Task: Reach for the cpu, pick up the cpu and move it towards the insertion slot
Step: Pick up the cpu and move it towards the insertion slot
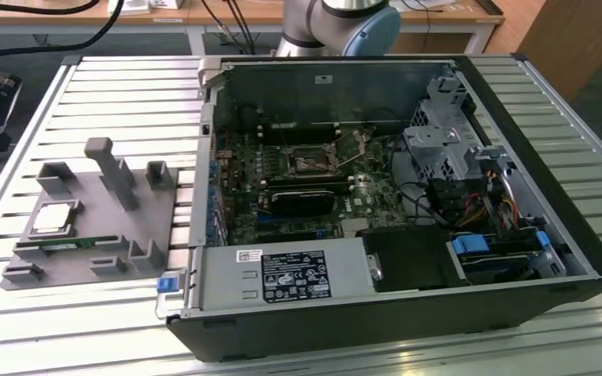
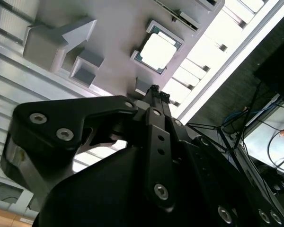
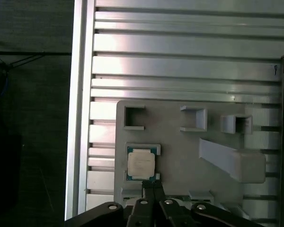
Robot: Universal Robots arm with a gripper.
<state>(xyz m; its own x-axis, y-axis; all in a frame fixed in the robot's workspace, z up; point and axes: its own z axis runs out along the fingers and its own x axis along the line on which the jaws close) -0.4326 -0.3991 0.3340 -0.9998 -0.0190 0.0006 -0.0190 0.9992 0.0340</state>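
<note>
The cpu (image 1: pixel 56 217) is a small square chip with a silver top. It lies flat in a recess of the grey fixture plate (image 1: pixel 84 194) at the exterior view's left. Both wrist views show the cpu (image 3: pixel 141 164) (image 2: pixel 158 49) from above, a short way beyond my gripper (image 3: pixel 151 185) (image 2: pixel 154 90). The black fingertips are together and hold nothing, well above the plate (image 3: pixel 180 156). The insertion slot (image 1: pixel 312 160) is a silver-framed square socket with a dark centre, on the board inside the open computer case.
A green memory stick (image 1: pixel 66 244) lies on the fixture beside the cpu. A tall grey post (image 1: pixel 113 168) and low blocks rise from the plate. The black case wall (image 1: pixel 385 321), power supply (image 1: pixel 285 276) and drive cage (image 1: pixel 442 149) surround the board. The table edge (image 3: pixel 78 118) is near the fixture.
</note>
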